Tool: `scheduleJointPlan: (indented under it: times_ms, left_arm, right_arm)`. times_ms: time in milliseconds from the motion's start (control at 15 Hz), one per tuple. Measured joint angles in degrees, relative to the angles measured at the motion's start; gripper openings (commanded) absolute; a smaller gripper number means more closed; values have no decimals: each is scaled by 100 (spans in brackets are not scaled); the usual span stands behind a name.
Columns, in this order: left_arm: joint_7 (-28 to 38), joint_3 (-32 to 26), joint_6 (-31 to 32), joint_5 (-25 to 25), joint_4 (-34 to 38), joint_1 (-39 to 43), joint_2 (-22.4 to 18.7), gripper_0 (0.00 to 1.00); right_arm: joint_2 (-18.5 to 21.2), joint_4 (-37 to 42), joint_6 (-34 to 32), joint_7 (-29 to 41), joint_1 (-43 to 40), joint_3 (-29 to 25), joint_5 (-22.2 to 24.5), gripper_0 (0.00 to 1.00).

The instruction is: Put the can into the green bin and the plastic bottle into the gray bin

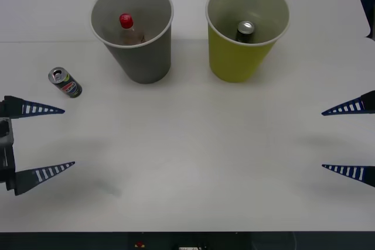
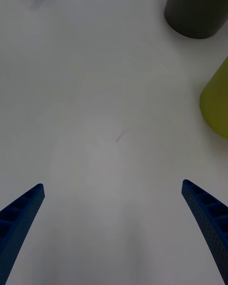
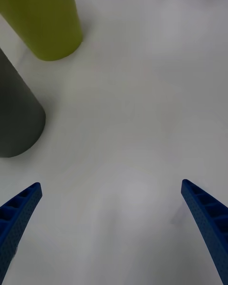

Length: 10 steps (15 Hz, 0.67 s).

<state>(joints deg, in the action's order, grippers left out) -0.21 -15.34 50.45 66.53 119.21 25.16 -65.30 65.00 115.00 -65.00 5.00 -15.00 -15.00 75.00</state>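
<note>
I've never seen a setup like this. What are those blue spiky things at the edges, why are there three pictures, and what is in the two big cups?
The blue spikes are the fingers of a two-armed robot. The wide picture looks down from above its arms: the left gripper and the right gripper hang open at the sides, holding nothing. The two upright pictures come from cameras on each wrist, looking past that arm's own fingers at the white table. The gray bin holds the plastic bottle with a red cap. The green bin holds a plain dark can. The can with the round logo stands on the table near the left gripper.
</note>
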Motion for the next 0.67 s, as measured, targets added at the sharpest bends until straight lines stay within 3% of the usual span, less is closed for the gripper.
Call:
scheduleJointPlan:
  times_ms: [400, 667]
  left_arm:
    - [381, 13, -1913, -918, 726, 1152, -175, 100]
    - [538, 477, -3017, -2325, 929, 1611, -465, 100]
  right_arm:
    - [0, 0, 0, 0, 0, 0, 0, 100]
    - [0, 0, 0, 0, 0, 0, 0, 100]
